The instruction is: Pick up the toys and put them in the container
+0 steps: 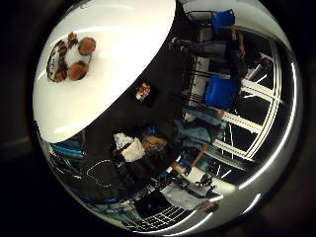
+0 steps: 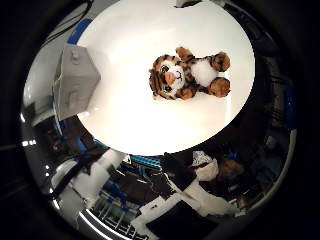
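Note:
A plush tiger toy (image 2: 190, 75), brown with dark stripes and a white belly, lies on its back on the round white table (image 2: 150, 125). A pale box-shaped container (image 2: 80, 82) stands near the table's edge, away from the toy. The little finger side view shows the same toy (image 1: 69, 57) small, near the far rim of the table (image 1: 109, 69). My hand hangs well above the table, with the toy and the container both far from the palm. I cannot tell how its fingers stand.
Blue chairs (image 1: 221, 91) and cluttered furniture stand on the floor around the table. A small red and white object (image 1: 144, 92) sits just beyond the table's rim. White and black equipment (image 2: 170, 205) lies beyond the table's edge.

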